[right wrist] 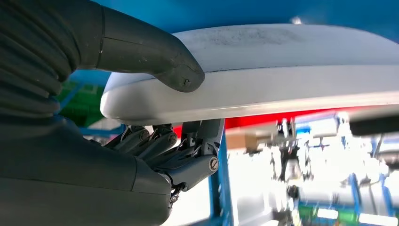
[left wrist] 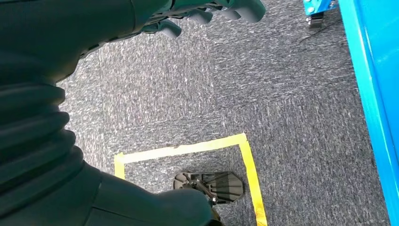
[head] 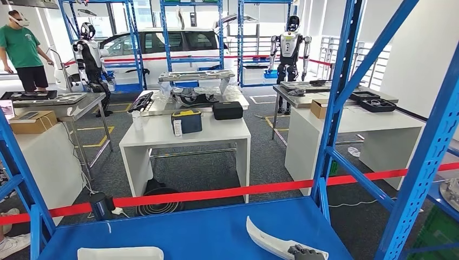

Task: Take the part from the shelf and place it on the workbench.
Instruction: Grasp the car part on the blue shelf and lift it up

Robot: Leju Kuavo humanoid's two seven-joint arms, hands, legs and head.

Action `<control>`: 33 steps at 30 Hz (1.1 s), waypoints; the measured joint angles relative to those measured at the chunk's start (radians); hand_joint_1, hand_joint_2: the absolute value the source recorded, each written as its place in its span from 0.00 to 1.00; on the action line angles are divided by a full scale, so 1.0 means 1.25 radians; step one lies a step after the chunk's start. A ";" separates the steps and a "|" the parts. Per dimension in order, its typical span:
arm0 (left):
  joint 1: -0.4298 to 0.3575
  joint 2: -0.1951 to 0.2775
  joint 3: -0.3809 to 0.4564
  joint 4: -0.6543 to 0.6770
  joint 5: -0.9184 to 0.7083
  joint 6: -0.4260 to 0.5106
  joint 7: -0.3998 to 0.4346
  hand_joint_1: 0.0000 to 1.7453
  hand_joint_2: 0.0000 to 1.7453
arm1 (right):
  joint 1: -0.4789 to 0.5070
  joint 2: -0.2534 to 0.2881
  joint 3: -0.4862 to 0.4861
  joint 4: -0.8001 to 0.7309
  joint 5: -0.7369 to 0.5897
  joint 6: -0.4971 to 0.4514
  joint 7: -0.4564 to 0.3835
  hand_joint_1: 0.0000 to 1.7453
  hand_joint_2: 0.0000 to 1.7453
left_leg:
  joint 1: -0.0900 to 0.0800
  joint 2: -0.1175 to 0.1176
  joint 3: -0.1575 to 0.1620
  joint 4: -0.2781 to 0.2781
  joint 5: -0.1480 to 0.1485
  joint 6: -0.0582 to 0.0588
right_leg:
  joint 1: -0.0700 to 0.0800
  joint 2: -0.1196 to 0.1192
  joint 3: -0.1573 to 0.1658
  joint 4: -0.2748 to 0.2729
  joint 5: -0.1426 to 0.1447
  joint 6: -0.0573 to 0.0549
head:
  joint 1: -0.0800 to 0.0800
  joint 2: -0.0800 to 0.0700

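Our right hand point(head: 305, 252) clamps the white part point(head: 270, 238) at the shelf point(head: 205, 230) edge, thumb point(right wrist: 160, 56) on the near side and fingers point(right wrist: 188, 150) over the far side for lifting, while our left hand point(left wrist: 207, 12) hangs empty, fingers curled.

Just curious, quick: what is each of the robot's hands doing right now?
Left hand: fingers curled, holding nothing, hanging over the floor.
Right hand: gripping the white part on the blue shelf.
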 joint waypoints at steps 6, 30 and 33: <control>-0.002 -0.001 0.019 0.000 0.012 -0.001 0.015 0.00 1.00 | -0.020 0.001 -0.031 -0.051 0.029 -0.057 0.004 0.84 1.00 | 0.000 0.000 0.000 0.000 0.000 0.000 | 0.000 0.000 0.000 0.000 0.000 0.000 | 0.000 0.000; -0.005 -0.003 0.073 0.000 0.034 0.048 0.092 0.00 1.00 | -0.043 0.061 -0.046 -0.267 0.096 -0.068 -0.044 0.84 1.00 | 0.003 0.004 0.005 -0.014 0.013 0.024 | -0.006 -0.003 -0.021 0.059 -0.043 0.019 | 0.001 0.000; -0.006 -0.003 0.075 0.000 0.034 0.050 0.093 0.00 1.00 | -0.043 0.064 -0.043 -0.276 0.098 -0.058 -0.045 0.84 1.00 | 0.005 0.006 0.003 -0.012 0.014 0.026 | -0.010 -0.003 -0.081 0.201 -0.110 0.026 | 0.002 0.000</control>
